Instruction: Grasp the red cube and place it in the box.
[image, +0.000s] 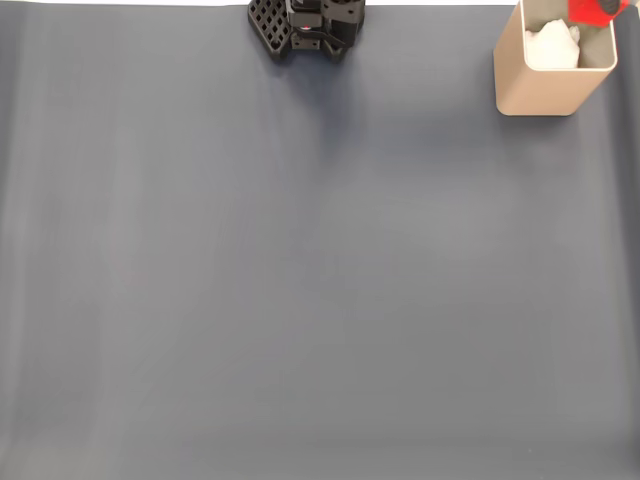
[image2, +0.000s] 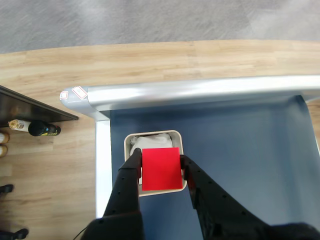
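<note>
1. Locate the red cube (image2: 160, 168) in the wrist view: it hangs directly above the open box (image2: 131, 138).
2. Note the gripper (image2: 160, 162): its black fingers (image2: 131, 167) clamp the cube's two sides.
3. Note white material, possibly paper (image2: 154, 140), inside the box.
4. In the fixed view, the box (image: 540, 85) stands at the grey mat's (image: 300, 280) upper right.

In the wrist view the red cube (image2: 160, 168) hides much of the box (image2: 152, 135) opening and the white stuff (image2: 152, 141) inside, while the fixed view's top edge crops the arm base (image: 305, 25) and the cube.
</note>
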